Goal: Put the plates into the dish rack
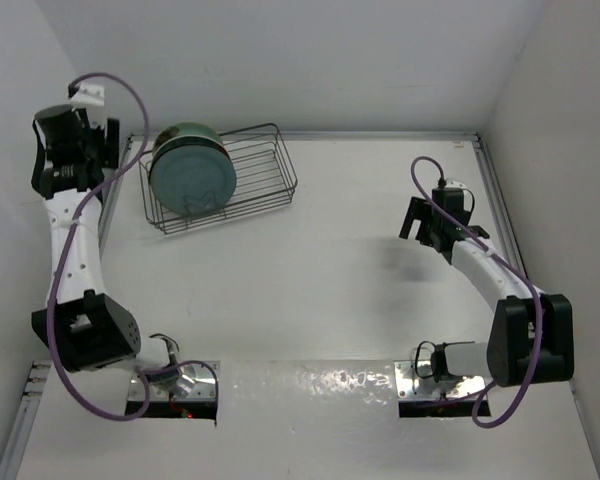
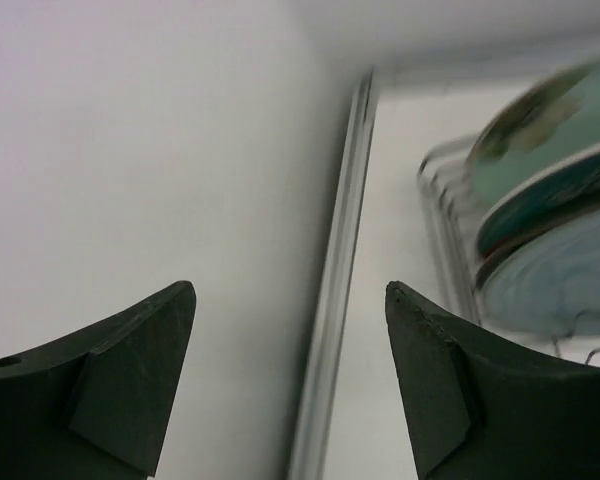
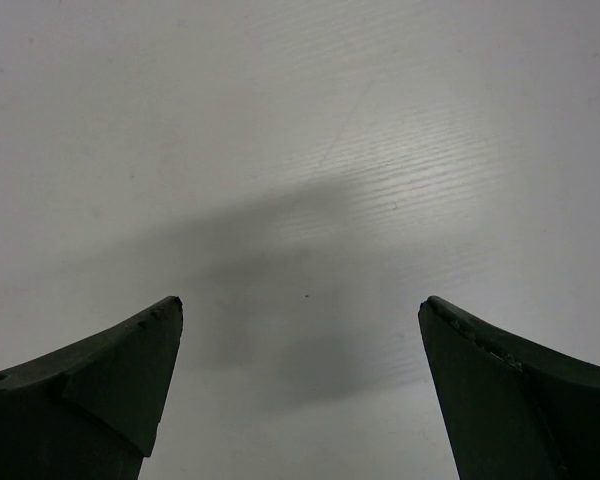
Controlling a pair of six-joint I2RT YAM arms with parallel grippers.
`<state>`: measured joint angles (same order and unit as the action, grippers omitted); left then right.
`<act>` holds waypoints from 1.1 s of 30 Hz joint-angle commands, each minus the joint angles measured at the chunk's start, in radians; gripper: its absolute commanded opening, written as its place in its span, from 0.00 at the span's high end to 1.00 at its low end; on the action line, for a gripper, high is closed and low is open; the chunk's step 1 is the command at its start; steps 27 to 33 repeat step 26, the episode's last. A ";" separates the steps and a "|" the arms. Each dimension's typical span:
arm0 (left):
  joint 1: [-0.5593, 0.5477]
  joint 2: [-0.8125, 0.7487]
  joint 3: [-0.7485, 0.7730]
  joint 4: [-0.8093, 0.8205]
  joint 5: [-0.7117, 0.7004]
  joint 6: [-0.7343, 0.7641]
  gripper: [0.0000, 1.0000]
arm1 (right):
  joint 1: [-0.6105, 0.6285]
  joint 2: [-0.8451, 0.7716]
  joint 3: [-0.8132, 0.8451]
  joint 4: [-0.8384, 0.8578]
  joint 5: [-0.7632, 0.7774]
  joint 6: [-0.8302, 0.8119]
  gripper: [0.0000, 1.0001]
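Whole table (image 1: 330, 290) is seen from above/behind by top cam; dish rack (image 1: 262, 168) shared w/ L wrist cam; R wrist cam aimed close at table.

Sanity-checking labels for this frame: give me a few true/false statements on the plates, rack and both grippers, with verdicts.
1. The plates stand on edge in the left end of the dish rack. True.
2. The left gripper is clamped on a plate. False: its jaws are open with nothing between them, and it sits left of the rack.
3. The right gripper is open over bare table. True.
4. A plate lies flat on the table in front of the rack. False: no plate shows outside the rack.
5. The right gripper hangs over the rack. False: it is far off on the table's right side.
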<state>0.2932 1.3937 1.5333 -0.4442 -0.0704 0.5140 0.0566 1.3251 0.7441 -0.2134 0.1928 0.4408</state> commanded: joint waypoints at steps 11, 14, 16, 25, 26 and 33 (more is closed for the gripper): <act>0.096 -0.159 -0.536 0.088 -0.235 -0.183 0.29 | 0.011 0.025 0.121 -0.132 0.155 -0.004 0.01; 0.096 -0.160 -0.501 0.079 -0.204 -0.189 0.29 | 0.011 0.028 0.123 -0.132 0.126 -0.017 0.01; 0.096 -0.168 -0.490 0.076 -0.187 -0.180 0.29 | 0.011 0.026 0.106 -0.106 0.109 -0.039 0.01; 0.096 -0.225 -0.594 0.214 -0.077 -0.103 0.29 | 0.011 -0.053 -0.005 -0.028 0.077 -0.031 0.01; 0.096 -0.229 -0.613 0.219 -0.063 -0.104 0.29 | 0.011 -0.091 -0.017 -0.014 0.079 -0.037 0.01; 0.096 -0.229 -0.613 0.219 -0.063 -0.104 0.29 | 0.011 -0.091 -0.017 -0.014 0.079 -0.037 0.01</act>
